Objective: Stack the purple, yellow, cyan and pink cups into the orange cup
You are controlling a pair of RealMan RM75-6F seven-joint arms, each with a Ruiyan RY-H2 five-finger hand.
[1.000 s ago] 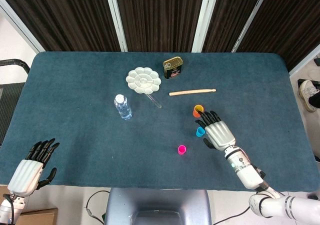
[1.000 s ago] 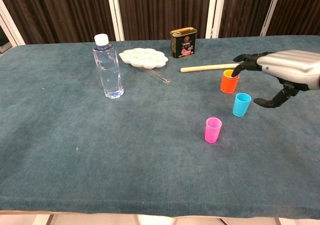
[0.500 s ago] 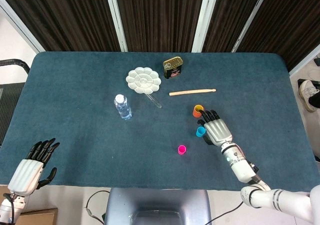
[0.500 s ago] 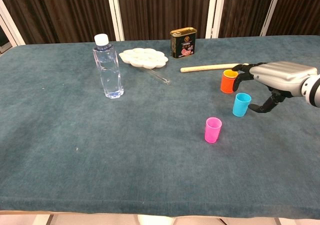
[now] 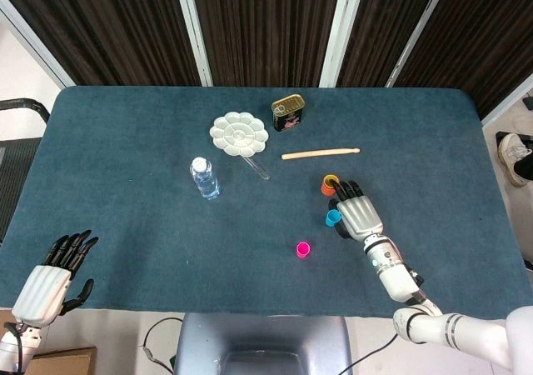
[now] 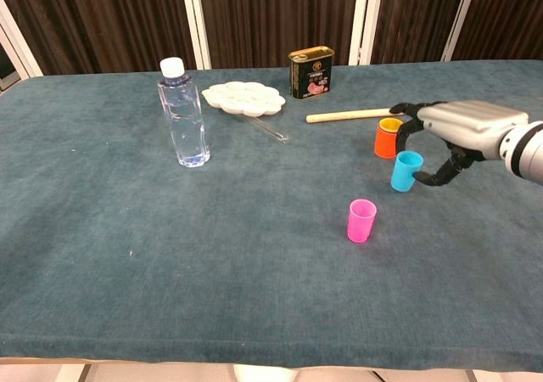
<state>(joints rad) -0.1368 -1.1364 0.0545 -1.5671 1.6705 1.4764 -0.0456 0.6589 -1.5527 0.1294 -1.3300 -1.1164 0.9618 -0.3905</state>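
The cyan cup (image 6: pixel 406 171) stands right of centre in the chest view, upright with its mouth up, and the right hand (image 6: pixel 454 132) is wrapped round it from the right edge of the frame: fingers reach past its far side and the thumb curls in at its near side. Whether the pads truly press the wall cannot be told; the cup seems tipped a little and may be just off the worktop (image 6: pixel 170 255), so I judge it held. In the head view the same right hand (image 5: pixel 356 212) lies lower right of centre, with the cyan cup (image 5: pixel 333 217) at its left edge.

The relation that matters: the orange cup (image 6: pixel 389 138) stands just beyond and slightly left of the cyan one, almost touching the fingers, so the carry is short, up and toward the top of the frame.

The orange cup already shows a yellow rim inside, the yellow cup (image 6: pixel 390 125) nested in it; the purple one is not visible, perhaps beneath. The pink cup (image 6: pixel 361 220) stands empty, apart, lower and to the left.

The left hand (image 5: pixel 58 275), lower left corner of the head view, lies with fingers spread and holds nothing, far from every cup.
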